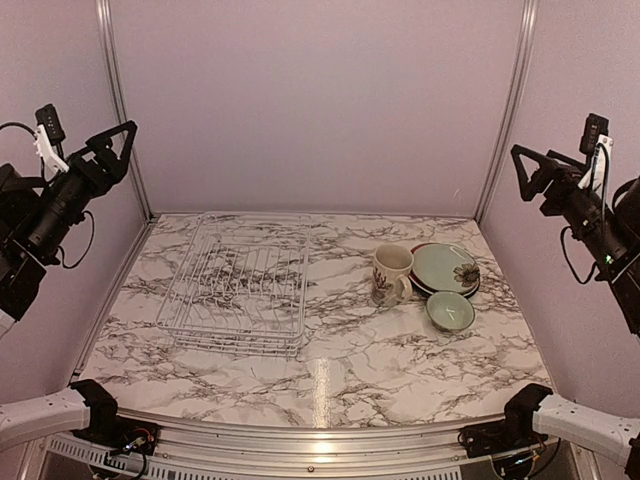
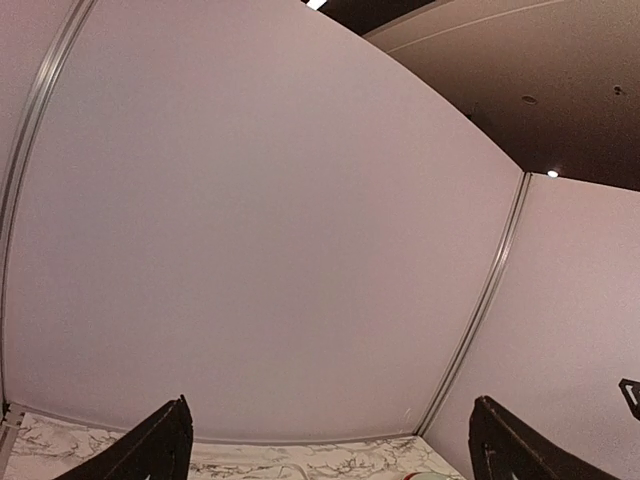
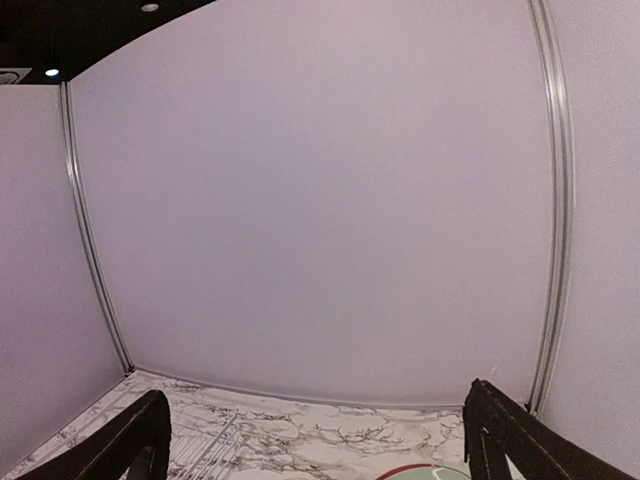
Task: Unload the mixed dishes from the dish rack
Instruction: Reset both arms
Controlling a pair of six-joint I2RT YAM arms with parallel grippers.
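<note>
The white wire dish rack (image 1: 237, 285) stands empty on the left half of the marble table; its corner shows in the right wrist view (image 3: 205, 455). The mixed dishes rest on the table to the right. A cream floral mug (image 1: 390, 275) stands upright beside a pale green plate (image 1: 445, 267), which lies on a second plate whose dark rim (image 1: 428, 287) peeks out below. A small pale green bowl (image 1: 450, 311) sits in front of them. My left gripper (image 1: 122, 148) (image 2: 335, 450) hangs open, high at the left wall. My right gripper (image 1: 522, 172) (image 3: 320, 445) hangs open, high at the right wall. Both are empty.
Pale lilac walls with aluminium posts (image 1: 505, 110) close the table at the back and both sides. The arm bases (image 1: 95, 410) sit at the near corners by the table's front edge.
</note>
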